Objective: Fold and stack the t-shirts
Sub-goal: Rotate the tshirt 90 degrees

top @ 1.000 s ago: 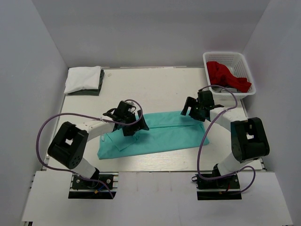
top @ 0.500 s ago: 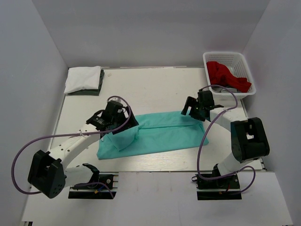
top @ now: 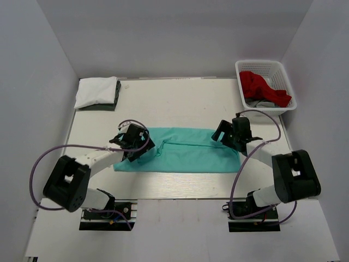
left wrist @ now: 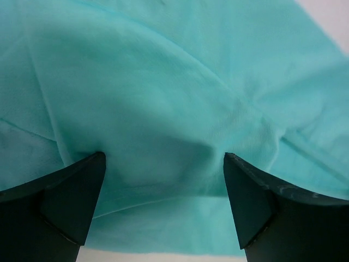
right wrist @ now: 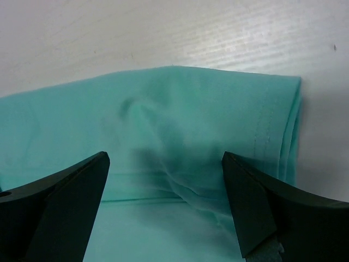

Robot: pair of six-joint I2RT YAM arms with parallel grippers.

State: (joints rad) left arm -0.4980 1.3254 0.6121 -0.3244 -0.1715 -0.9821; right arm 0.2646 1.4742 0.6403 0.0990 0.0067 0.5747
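The teal-green t-shirt (top: 185,155) lies flat on the table as a long folded strip, and fills the left wrist view (left wrist: 163,98) and the right wrist view (right wrist: 180,136). My left gripper (top: 134,148) is open over its left end, touching or just above the cloth. My right gripper (top: 232,137) is open over its right end, holding nothing. The white t-shirt (top: 97,90) lies folded on the dark grey t-shirt (top: 116,97) at the back left. The red t-shirt (top: 264,89) sits crumpled in the basket.
The white lattice basket (top: 256,66) stands at the back right corner. Grey walls enclose the table on three sides. Purple cables loop from both arms over the table's near part.
The teal shirt's left end has been shifted back, so it now lies as a flatter, straighter strip. My left gripper has moved to the left; the right gripper moved slightly nearer.
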